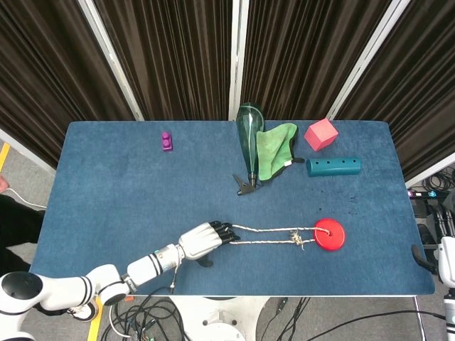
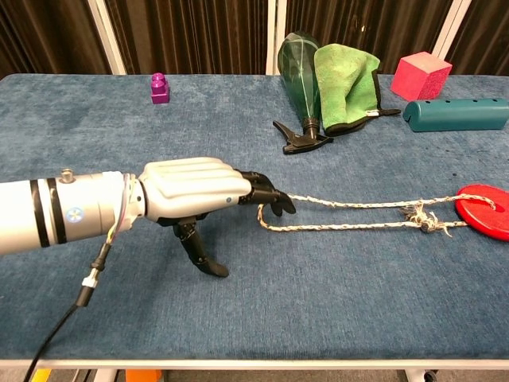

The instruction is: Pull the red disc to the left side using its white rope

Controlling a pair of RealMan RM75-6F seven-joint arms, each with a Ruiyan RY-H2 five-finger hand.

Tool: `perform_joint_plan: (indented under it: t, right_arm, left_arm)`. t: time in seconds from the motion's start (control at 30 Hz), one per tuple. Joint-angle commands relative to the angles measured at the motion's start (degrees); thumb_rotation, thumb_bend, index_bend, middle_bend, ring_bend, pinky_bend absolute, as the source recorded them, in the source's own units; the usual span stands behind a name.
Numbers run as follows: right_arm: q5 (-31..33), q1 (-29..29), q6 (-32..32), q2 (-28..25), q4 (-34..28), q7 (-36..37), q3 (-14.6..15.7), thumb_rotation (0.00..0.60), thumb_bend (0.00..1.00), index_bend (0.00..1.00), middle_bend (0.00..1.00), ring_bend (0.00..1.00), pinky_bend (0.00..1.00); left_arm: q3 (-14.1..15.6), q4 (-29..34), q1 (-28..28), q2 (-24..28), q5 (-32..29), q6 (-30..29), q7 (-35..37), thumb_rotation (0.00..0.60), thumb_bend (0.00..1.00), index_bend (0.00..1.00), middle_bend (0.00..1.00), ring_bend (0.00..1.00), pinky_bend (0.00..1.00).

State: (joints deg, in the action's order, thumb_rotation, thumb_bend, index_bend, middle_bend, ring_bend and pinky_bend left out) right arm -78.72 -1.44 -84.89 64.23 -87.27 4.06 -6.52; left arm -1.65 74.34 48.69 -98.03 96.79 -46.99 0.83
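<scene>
The red disc (image 1: pixel 330 234) (image 2: pixel 485 211) lies flat at the table's front right. Its white rope (image 1: pixel 270 242) (image 2: pixel 342 228) runs left from it as a long narrow loop, knotted near the disc. My left hand (image 1: pixel 206 240) (image 2: pixel 199 193) reaches in from the left, palm down. Its dark fingertips (image 2: pixel 270 196) lie over the rope's loop end, and the thumb points down to the cloth, apart from the fingers. No grip on the rope shows. My right hand (image 1: pixel 442 257) shows only partly at the head view's right edge, off the table.
Behind the rope lie a green spray bottle (image 1: pixel 249 138) (image 2: pixel 301 72) and a green cloth (image 1: pixel 276 148). A pink cube (image 1: pixel 320 134) and a teal block (image 1: pixel 333 166) sit back right. A purple brick (image 1: pixel 166 141) stands back left on the blue table (image 1: pixel 106 192).
</scene>
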Motion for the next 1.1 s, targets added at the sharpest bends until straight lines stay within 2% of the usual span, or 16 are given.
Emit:
perform_joint_plan:
  t: [0.03, 0.1, 0.27, 0.43, 0.6, 0.73, 0.83, 0.87, 0.97, 1.03, 1.1]
  right_arm:
    - [-0.05, 0.02, 0.03, 0.04, 0.08, 0.03, 0.0, 0.6, 0.24, 0.0, 0.0, 0.0, 0.0]
    - [-0.09, 0.01, 0.02, 0.1, 0.12, 0.03, -0.02, 0.6, 0.24, 0.0, 0.0, 0.0, 0.0]
    - [-0.2, -0.06, 0.03, 0.19, -0.08, -0.41, -0.06, 0.6, 0.24, 0.0, 0.0, 0.0, 0.0]
    - [-0.02, -0.22, 0.42, 0.41, -0.23, -0.81, -0.09, 0.6, 0.24, 0.0, 0.0, 0.0, 0.0]
    - [-0.26, -0.39, 0.68, 0.79, -0.3, -1.19, 0.06, 0.6, 0.24, 0.0, 0.0, 0.0, 0.0]
    - [-0.21, -0.51, 0.9, 0.9, -0.43, -1.52, 0.06, 0.6, 0.24, 0.0, 0.0, 0.0, 0.0]
    - [-0.25, -0.58, 1.0, 0.88, -0.63, -1.72, 0.07, 0.6, 0.24, 0.0, 0.0, 0.0, 0.0]
    - [-0.27, -0.6, 1.03, 0.86, -0.73, -1.81, 0.09, 0.6, 0.24, 0.0, 0.0, 0.0, 0.0]
    - [-0.33, -0.65, 1.08, 0.81, -0.99, -2.07, 0.12, 0.6, 0.24, 0.0, 0.0, 0.0, 0.0]
    - [-0.33, -0.72, 1.18, 0.77, -1.15, -2.19, 0.11, 0.6, 0.24, 0.0, 0.0, 0.0, 0.0]
    - [-0.35, -0.82, 1.38, 0.79, -1.26, -2.36, 0.16, 0.6, 0.24, 0.0, 0.0, 0.0, 0.0]
  left_arm:
    - [0.47, 0.34, 0.11, 0.28, -0.48, -0.11, -0.76, 0.6, 0.13, 0.15, 0.32, 0.08, 0.22]
    - [0.78, 0.87, -0.04, 0.81, -0.73, -0.45, -1.32, 0.6, 0.13, 0.15, 0.4, 0.08, 0.22]
    - [1.62, 3.17, -0.37, 3.36, -1.84, -0.41, -3.54, 0.6, 0.14, 0.15, 0.5, 0.08, 0.22]
    - [1.78, 7.88, -0.82, 8.05, -3.39, -0.43, -8.03, 0.6, 0.14, 0.15, 0.6, 0.11, 0.21]
    - [2.16, 11.86, -1.69, 12.08, -5.39, -0.4, -12.34, 0.6, 0.15, 0.15, 0.74, 0.2, 0.21]
    - [2.52, 13.49, -2.81, 13.97, -6.97, -1.17, -14.57, 0.6, 0.15, 0.15, 0.79, 0.27, 0.2]
    - [2.61, 13.75, -3.84, 14.52, -7.88, -2.45, -16.09, 0.6, 0.18, 0.16, 0.83, 0.37, 0.2]
    - [2.62, 13.75, -4.22, 14.61, -8.09, -3.03, -16.59, 0.6, 0.2, 0.18, 0.84, 0.4, 0.2]
    - [2.49, 13.23, -5.79, 14.69, -8.5, -5.81, -18.66, 0.6, 0.28, 0.32, 0.9, 0.54, 0.28]
    - [2.26, 12.97, -7.01, 14.83, -9.0, -7.87, -19.41, 0.6, 0.32, 0.45, 0.93, 0.64, 0.4]
    - [2.14, 12.81, -8.17, 15.37, -9.33, -9.74, -19.61, 0.6, 0.35, 0.59, 0.95, 0.72, 0.56]
